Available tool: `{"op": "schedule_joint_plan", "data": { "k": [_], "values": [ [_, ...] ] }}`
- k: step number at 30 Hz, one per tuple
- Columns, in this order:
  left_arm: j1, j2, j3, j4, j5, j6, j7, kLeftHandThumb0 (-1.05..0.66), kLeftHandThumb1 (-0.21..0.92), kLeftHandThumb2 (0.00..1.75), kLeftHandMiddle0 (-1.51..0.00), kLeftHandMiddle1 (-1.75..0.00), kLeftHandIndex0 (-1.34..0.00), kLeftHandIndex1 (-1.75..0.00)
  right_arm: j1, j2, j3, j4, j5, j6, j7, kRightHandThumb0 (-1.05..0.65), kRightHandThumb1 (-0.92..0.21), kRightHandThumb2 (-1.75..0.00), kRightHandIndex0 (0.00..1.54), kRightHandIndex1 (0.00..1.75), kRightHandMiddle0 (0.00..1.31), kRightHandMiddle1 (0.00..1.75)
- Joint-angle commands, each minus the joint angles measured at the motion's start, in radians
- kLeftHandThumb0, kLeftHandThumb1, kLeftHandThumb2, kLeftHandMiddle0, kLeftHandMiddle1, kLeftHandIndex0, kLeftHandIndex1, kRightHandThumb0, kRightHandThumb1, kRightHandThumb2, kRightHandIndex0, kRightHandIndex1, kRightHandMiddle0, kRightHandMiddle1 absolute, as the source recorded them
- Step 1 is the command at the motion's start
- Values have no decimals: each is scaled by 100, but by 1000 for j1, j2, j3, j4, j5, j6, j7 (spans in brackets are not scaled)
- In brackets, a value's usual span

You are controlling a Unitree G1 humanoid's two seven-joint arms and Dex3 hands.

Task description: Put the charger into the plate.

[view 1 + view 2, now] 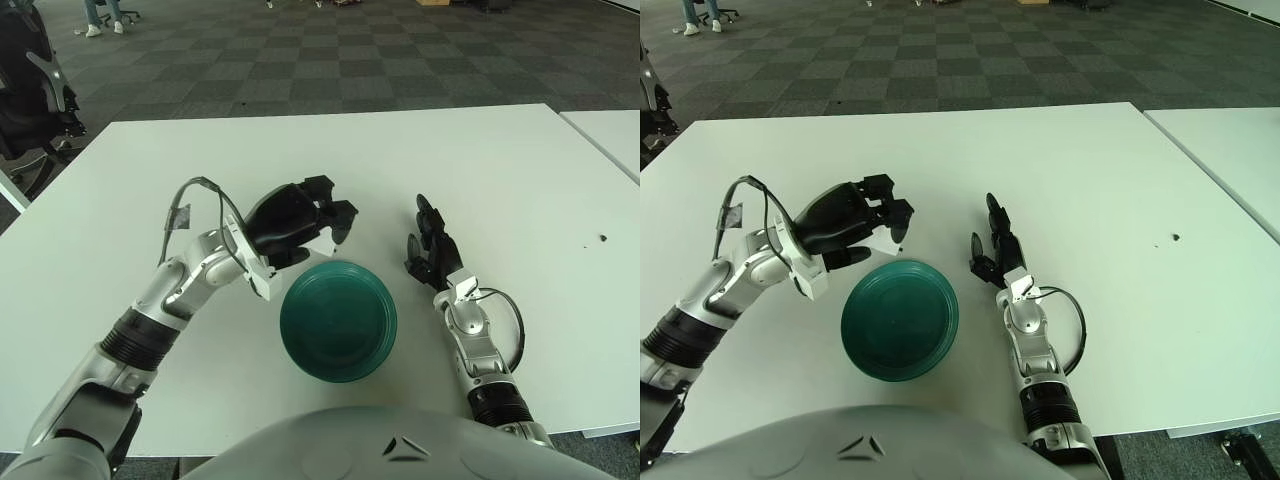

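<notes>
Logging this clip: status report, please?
Left hand shut on white charger, at green plate's far-left rim. Right hand idle right of plate. Nothing blocking.

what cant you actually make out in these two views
- Charger: only a white sliver shows; the left hand covers the rest in both views.
- Whether the charger is over the plate or just behind its rim: neither view settles it.
- Dark speck on the table: too small to identify.
- Whether the right hand touches the table: unclear.

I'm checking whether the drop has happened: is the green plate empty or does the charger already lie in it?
Empty. The green plate shows only its bare inside; the white charger is gripped in the left hand beside the plate's far-left rim.
</notes>
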Motion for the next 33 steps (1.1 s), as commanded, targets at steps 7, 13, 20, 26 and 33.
{"op": "schedule_joint_plan", "data": {
  "k": [7,13,20,26,33],
  "values": [
    [59,-31,-26,-143,-20,-11,-97,0,4,159,-84,-160,-62,-175,74,15,10,184,-17,104,-18,-94,-92,-89,0,0,0,10],
    [79,-37,-28,-183,-32,-31,-132,0,9,154,-79,-165,-58,-175,63,4,14,208,-28,77,-17,-94,-92,-89,0,0,0,15],
    [90,-46,-31,-217,-29,-55,-156,0,12,151,-79,-162,-55,-175,48,-1,9,235,-26,52,-17,-92,-92,-88,0,0,0,28],
    [105,-51,-40,-258,-6,-66,-176,0,9,152,-83,-159,-56,-175,58,-7,10,213,-27,23,-14,-91,-92,-85,0,0,0,39],
    [113,-49,-48,-277,-21,-67,-230,0,8,154,-85,-158,-57,-175,77,-11,23,182,-53,20,-32,-92,-92,-84,1,0,0,45]
  ]
}}
